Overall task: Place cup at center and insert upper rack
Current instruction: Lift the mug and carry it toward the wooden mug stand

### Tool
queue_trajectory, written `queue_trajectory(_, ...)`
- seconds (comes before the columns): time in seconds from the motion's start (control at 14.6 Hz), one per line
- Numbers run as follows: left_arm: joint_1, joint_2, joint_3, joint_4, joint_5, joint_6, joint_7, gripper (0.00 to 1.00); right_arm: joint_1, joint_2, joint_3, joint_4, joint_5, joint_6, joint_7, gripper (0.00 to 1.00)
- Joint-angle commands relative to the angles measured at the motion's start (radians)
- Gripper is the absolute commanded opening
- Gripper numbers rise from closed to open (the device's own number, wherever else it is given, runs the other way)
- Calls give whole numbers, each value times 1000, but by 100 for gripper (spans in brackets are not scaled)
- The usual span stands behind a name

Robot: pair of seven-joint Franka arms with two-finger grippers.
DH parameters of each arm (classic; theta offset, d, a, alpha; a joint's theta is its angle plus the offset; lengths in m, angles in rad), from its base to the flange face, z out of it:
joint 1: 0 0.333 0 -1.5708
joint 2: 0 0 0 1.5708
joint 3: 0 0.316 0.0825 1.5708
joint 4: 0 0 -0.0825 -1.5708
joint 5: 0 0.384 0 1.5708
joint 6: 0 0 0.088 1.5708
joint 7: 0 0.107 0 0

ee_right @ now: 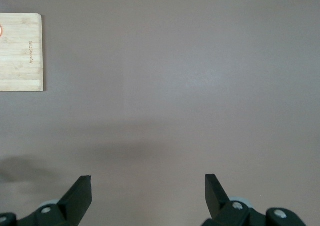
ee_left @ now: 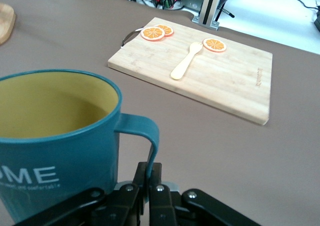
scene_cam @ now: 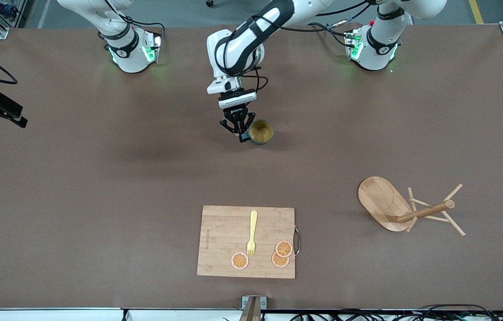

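The dark teal cup (scene_cam: 261, 132) with a mustard-yellow inside is upright near the middle of the table, toward the robots' bases. My left gripper (scene_cam: 242, 134) is shut on its handle (ee_left: 150, 141); the fingers (ee_left: 159, 178) pinch the thin handle loop, with the cup body (ee_left: 50, 141) beside them. I cannot tell whether the cup rests on the table or hangs just above it. The upper rack (scene_cam: 405, 208), a light wooden mug tree, stands upright toward the left arm's end, nearer the front camera. My right gripper (ee_right: 147, 178) is open and empty above bare table.
A wooden cutting board (scene_cam: 220, 240) lies near the front edge with a yellow fork (scene_cam: 251, 234) and three orange slices (scene_cam: 239, 260) on it. It also shows in the left wrist view (ee_left: 225, 81) and the right wrist view (ee_right: 20, 51).
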Motion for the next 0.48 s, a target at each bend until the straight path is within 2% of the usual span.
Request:
queue_trajectory(0.0, 81, -88, -5, 15, -139, 108, 75, 0, -16, -37, 8, -47, -7, 18, -7, 100)
queue_trajectory(0.41, 282, -212, -7, 4, -403, 344, 133, 0, -11, -37, 8, -47, -14, 17, -10, 100)
